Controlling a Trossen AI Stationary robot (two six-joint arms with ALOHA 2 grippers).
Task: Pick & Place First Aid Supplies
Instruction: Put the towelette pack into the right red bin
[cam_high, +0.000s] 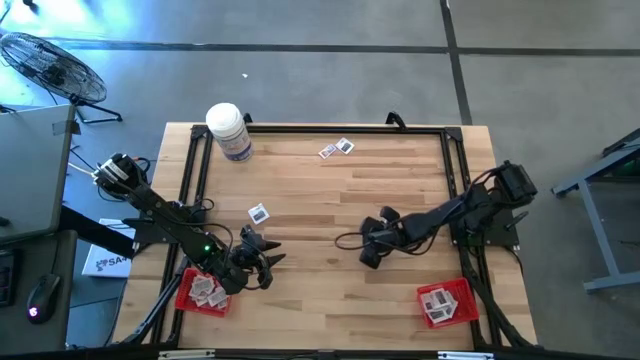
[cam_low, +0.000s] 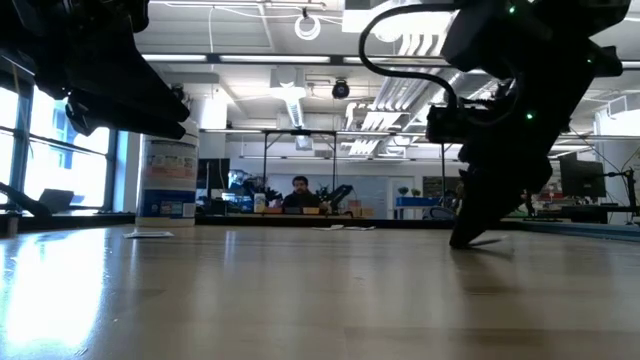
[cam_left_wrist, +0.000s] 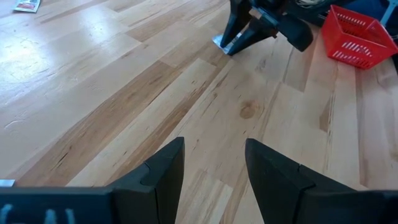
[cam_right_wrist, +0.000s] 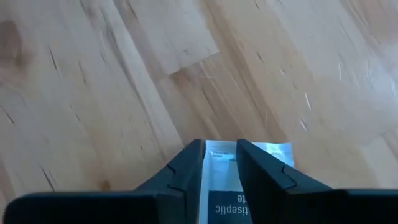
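White packets (cam_high: 259, 213) — three loose | red trays (cam_high: 447, 303) — two | left fingers (cam_left_wrist: 165, 165) apart, right astride packet (cam_right_wrist: 219, 174).

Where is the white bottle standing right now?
In the high view the white bottle stands at the table's far left corner, nearest the lone packet.

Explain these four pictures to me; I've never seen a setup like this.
Two dark robot arms work at a wooden table. One picture looks straight down, one looks level across the tabletop, and two come from cameras on the arms' wrists. Small flat white packets lie loose on the wood, and more fill two red trays at the near corners; a white capped bottle stands at the back. The left gripper waits open by its tray. The right gripper is down at mid-table, its fingers either side of one packet.
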